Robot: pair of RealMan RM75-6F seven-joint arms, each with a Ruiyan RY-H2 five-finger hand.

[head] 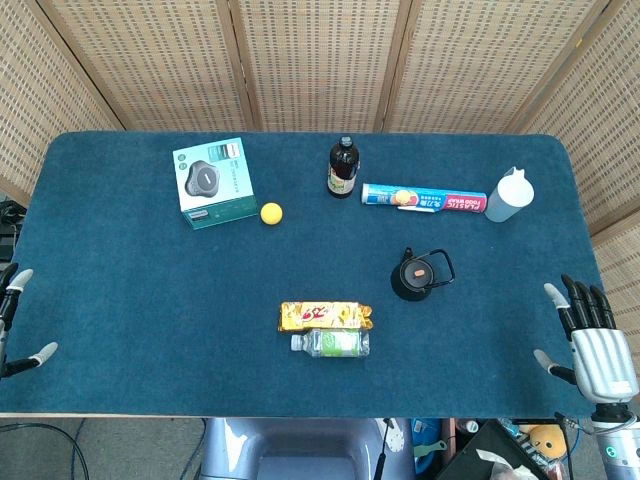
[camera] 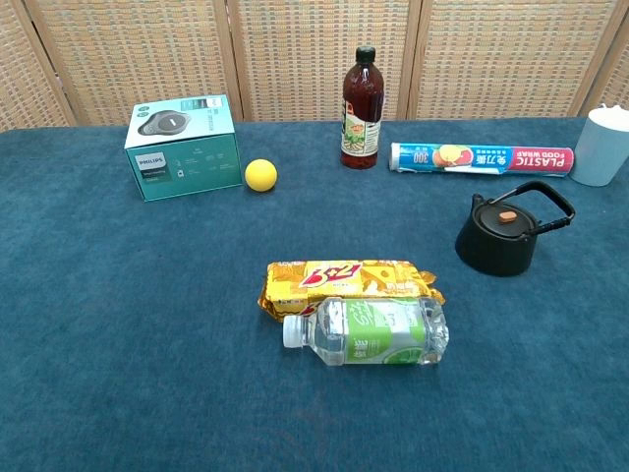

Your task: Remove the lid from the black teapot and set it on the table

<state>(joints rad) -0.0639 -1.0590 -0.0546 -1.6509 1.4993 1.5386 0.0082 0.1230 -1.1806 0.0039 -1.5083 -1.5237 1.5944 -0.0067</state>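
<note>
The black teapot [head: 415, 275] [camera: 499, 239] stands right of the table's middle, its handle raised toward the right. Its lid [head: 418, 270] [camera: 505, 218], with an orange-brown knob, sits on top of the pot. My right hand [head: 592, 338] hovers at the table's front right corner, fingers apart, holding nothing, well to the right of the teapot. Only the fingertips of my left hand [head: 14, 320] show at the front left edge, spread and empty. Neither hand appears in the chest view.
A yellow snack pack [head: 326, 316] and a lying water bottle [head: 332, 344] sit front of centre. Further back are a Philips box [head: 211, 184], a yellow ball [head: 271, 212], a dark bottle [head: 342, 168], a plastic wrap box [head: 424, 199] and a white bottle [head: 509, 195].
</note>
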